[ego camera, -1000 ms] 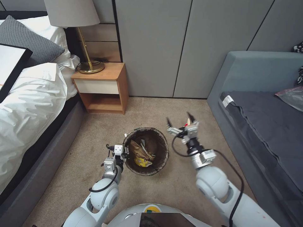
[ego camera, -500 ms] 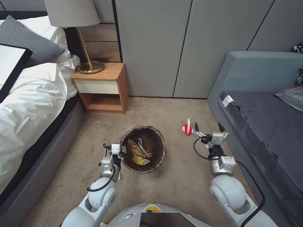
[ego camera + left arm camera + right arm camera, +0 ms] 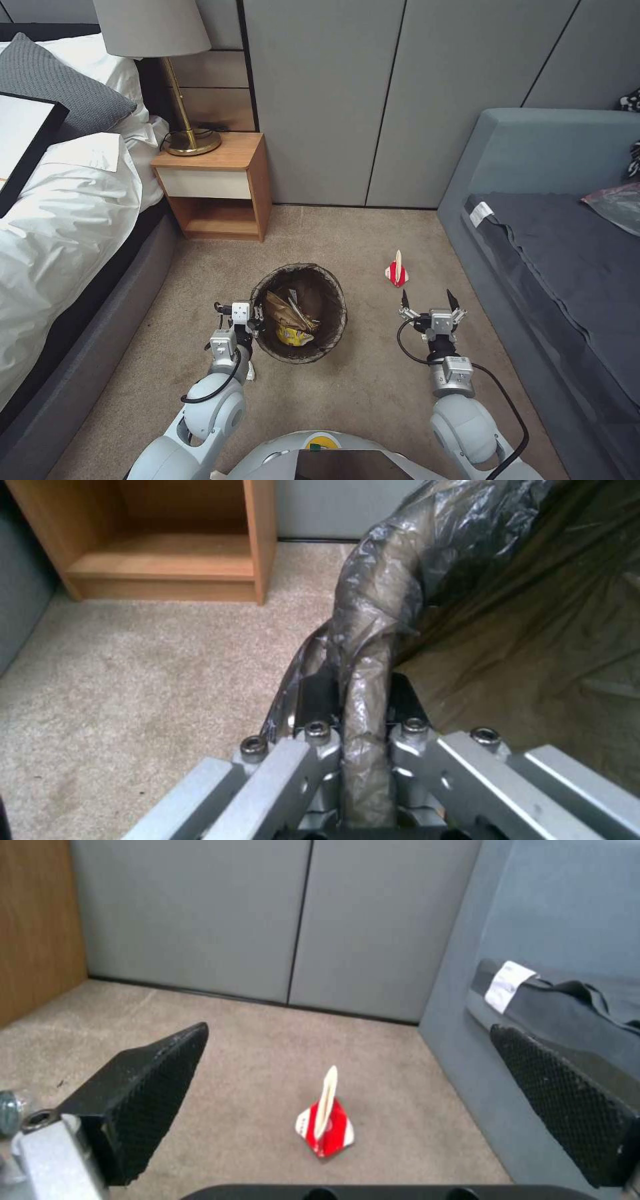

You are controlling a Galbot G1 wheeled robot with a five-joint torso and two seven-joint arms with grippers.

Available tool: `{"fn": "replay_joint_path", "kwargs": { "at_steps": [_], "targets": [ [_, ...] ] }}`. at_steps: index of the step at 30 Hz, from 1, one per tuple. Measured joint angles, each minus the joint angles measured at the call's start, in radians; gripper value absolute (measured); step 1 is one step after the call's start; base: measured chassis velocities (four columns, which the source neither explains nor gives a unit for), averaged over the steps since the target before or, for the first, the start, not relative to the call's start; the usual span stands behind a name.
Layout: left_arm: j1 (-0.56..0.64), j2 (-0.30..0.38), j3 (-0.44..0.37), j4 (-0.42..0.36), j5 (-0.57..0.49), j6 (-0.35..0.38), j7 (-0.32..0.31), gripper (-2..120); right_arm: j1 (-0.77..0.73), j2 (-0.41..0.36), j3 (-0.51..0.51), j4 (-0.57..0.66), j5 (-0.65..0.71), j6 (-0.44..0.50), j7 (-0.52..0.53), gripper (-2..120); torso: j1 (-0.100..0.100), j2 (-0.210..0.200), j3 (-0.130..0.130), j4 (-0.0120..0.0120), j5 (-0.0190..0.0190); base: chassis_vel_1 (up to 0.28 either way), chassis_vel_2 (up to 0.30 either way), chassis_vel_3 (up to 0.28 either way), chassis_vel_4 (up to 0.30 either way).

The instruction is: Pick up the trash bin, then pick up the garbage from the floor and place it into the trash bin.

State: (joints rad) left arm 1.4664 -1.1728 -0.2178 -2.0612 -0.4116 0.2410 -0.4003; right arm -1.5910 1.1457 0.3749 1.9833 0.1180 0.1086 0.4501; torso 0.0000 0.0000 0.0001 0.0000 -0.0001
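Jaws: the left gripper [image 3: 353, 715] is clamped on the bin [image 3: 299, 313] rim; the right gripper [image 3: 429, 301] is spread wide.
A carton [image 3: 397, 273] is seen on open carpet [image 3: 333, 240] just beyond it, near the sofa [image 3: 507, 220] edge.

Round white plastic trash bin [image 3: 299, 313], dark-bag lined, upright, holding wrappers; red-white folded carton [image 3: 397, 272] standing on beige carpet floor [image 3: 347, 240] nearby.

Trash bin [image 3: 299, 313] on floor [image 3: 373, 387] centre; carton [image 3: 397, 273] to its right, nr sofa [image 3: 533, 200]; nightstand [image 3: 220, 187] behind-left, by bed [image 3: 67, 220].
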Motion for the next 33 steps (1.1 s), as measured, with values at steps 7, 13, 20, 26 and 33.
{"fn": "replay_joint_path", "kwargs": {
  "at_steps": [7,13,20,26,33],
  "targets": [
    [-0.001,-0.003,-0.002,0.0,-0.001,-0.001,0.0,2,0.007,0.006,-0.003,-0.008,0.0,-0.003,-0.002,100,0.0,0.0,0.0,0.0,0.0,0.0,0.0,0.0,0.0],
    [-0.002,-0.002,-0.003,0.0,-0.003,-0.001,0.0,2,0.011,0.01,-0.004,-0.013,-0.001,-0.004,-0.003,100,0.0,0.0,0.0,-0.0001,0.0,0.0,0.0,0.0,0.0],
    [-0.002,-0.002,-0.003,-0.002,-0.005,-0.001,0.0,2,0.015,0.013,-0.006,-0.013,0.001,-0.007,-0.003,100,0.0,0.0,0.0,-0.0001,0.0001,-0.048,0.045,0.037,-0.04],
    [-0.001,-0.001,-0.006,-0.003,-0.005,-0.001,0.0,2,0.019,0.013,-0.01,-0.012,0.004,-0.012,-0.002,100,0.0,0.0,0.0,0.0001,0.0001,-0.12,0.15,0.141,-0.143],
    [-0.001,-0.002,-0.006,-0.004,-0.005,-0.002,0.0,2,0.023,0.013,-0.013,-0.014,0.005,-0.015,-0.002,100,0.0,0.0,0.0,-0.0001,0.0004,-0.147,0.147,0.152,-0.141]
  ]
}}
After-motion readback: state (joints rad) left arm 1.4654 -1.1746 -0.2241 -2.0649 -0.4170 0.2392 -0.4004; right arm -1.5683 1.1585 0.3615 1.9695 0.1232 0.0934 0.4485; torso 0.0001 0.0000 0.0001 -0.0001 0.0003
